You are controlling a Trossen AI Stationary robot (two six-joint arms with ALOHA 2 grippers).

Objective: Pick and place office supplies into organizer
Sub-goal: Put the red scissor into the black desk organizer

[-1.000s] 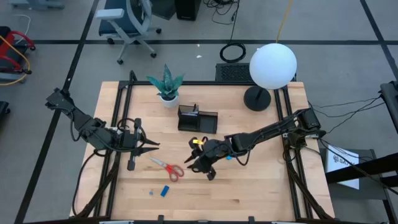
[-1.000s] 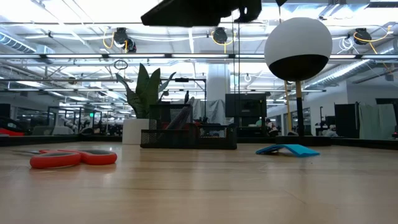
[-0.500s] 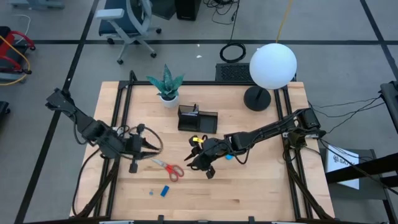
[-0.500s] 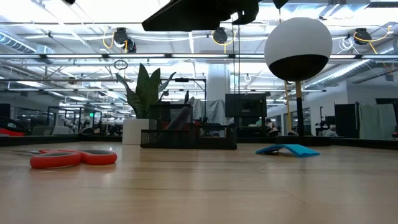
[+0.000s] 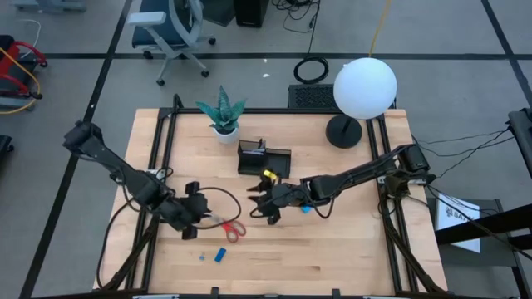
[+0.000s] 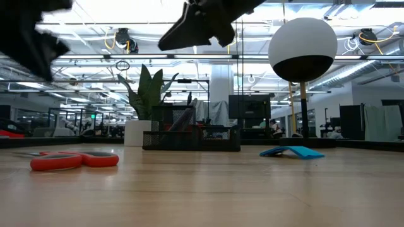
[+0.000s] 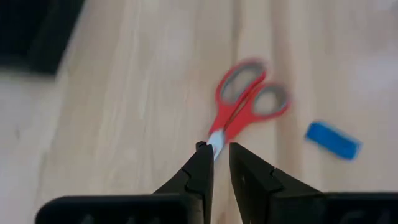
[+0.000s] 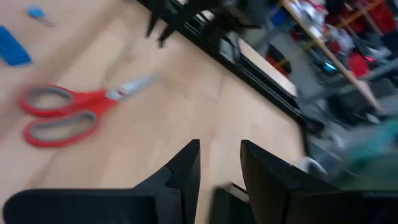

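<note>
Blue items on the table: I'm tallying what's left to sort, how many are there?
3: a blue block near the front edge, a tiny blue piece beside it, a blue notepad under the right arm, mostly hidden from above.

Left claw blurred, cut off by frame edge.

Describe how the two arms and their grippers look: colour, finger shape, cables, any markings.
Both arms are dark and slim. The left gripper and right gripper have black, wedge-shaped fingers tapering to the tips. Black cables loop beside each arm. The right arm shows a small yellow mark.
</note>
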